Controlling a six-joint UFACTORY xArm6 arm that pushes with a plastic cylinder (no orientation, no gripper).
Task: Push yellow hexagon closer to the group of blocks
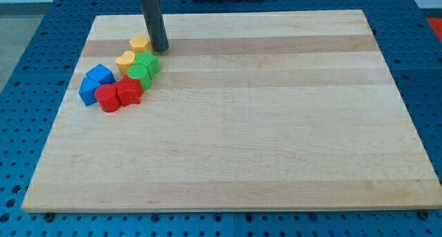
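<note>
The yellow hexagon [140, 44] lies at the upper left of the wooden board [262, 126], at the top of the group of blocks. My tip [160, 50] stands just to the view's right of it, touching or nearly touching. Below it lie a second yellow block [126, 60], two green blocks [147, 62] [139, 74], two red blocks [129, 92] [107, 97] and two blue blocks [101, 74] [88, 90]. The yellow hexagon sits close above the upper green block and the other yellow block.
The board lies on a blue perforated table [41, 57]. The rod [153, 19] rises from the tip to the view's top edge.
</note>
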